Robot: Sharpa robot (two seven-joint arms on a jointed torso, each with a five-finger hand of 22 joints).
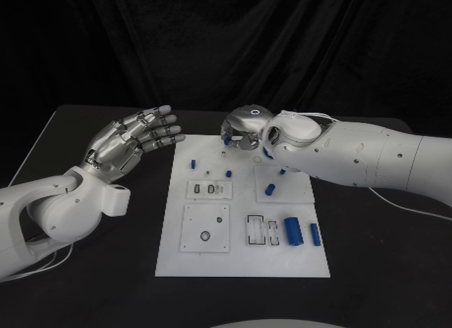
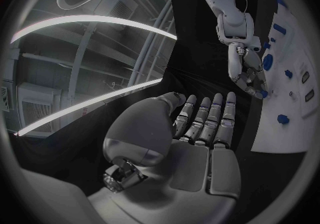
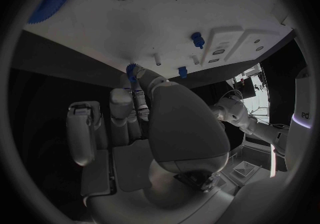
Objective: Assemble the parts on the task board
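Task board [image 1: 244, 263] lies on the counter. Right robot hand [image 1: 244, 130] at its far edge pinches a small blue gear [image 3: 132, 69], seemingly for fitting. Left robot hand [image 1: 132, 140] waits beside it, released.

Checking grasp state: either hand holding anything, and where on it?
Left hand: nothing, fingers spread, beside the task board. Right hand: fingertips on a small blue part at the board's far edge; the hold point can't be told.

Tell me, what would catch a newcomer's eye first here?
Probably the white rectangular task board in the middle of the black table, dotted with small blue parts. The silver right hand reaches down over its far edge, touching a small blue part there, while the silver left hand hovers open beside the board, holding nothing.
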